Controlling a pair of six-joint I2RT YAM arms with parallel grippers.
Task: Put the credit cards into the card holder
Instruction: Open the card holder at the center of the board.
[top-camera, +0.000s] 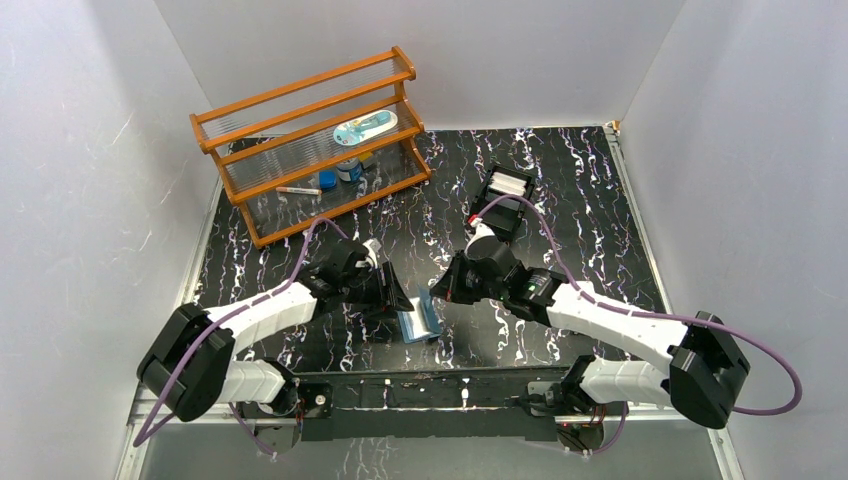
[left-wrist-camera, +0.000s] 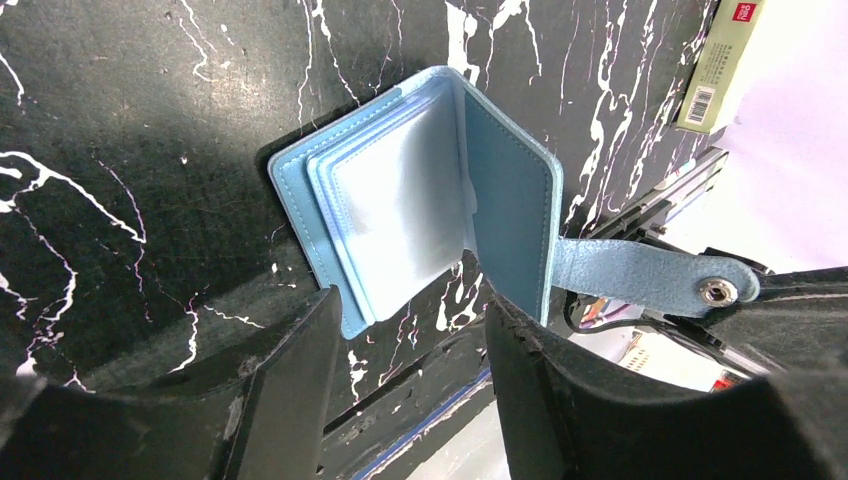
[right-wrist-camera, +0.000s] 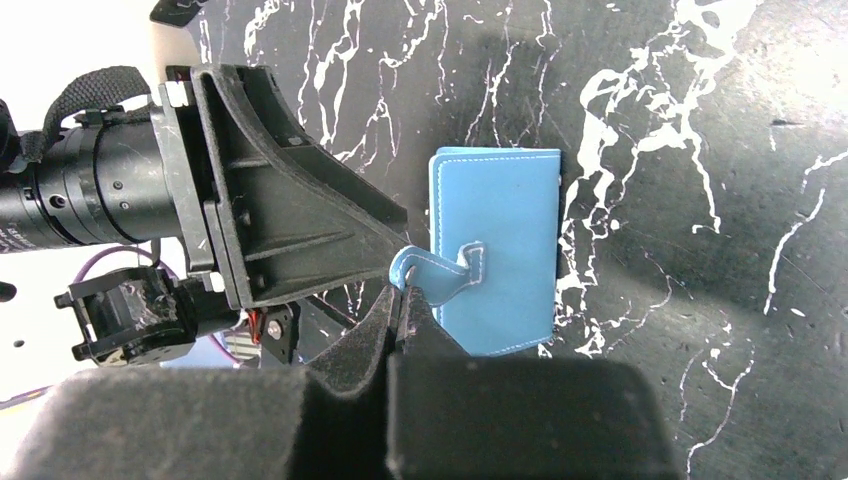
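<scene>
The left gripper (left-wrist-camera: 412, 320) sits closest in the left wrist view. Its two black fingers are spread wide with nothing between them, straddling the near edge of the small teal-blue folding card holder (left-wrist-camera: 400, 200).

The holder lies on the black, white-veined marble-look table (right-wrist-camera: 650, 150), between the two arms and near the table's front edge. It is partly open. One cover lies flat, a stack of clear, glossy plastic sleeves rests on it, and the other cover stands up like a book's.

The right gripper (right-wrist-camera: 400, 305) is closed on the holder's narrow blue snap tab (left-wrist-camera: 650, 275), which keeps that cover raised.

The holder looks light and floppy, made of soft stitched leatherette with slick sleeves. It would probably slide or fold shut if pushed, so it needs pinning by the flat cover or holding by the tab.

The sleeve mouths look tight and limp, so a card should go in edge-first at a shallow angle.

Pale credit cards (top-camera: 507, 184) appear to lie in a black rectangular tray (top-camera: 510, 212) farther back. They are thin, stiff and smooth, and are best pinched by a long edge.
</scene>
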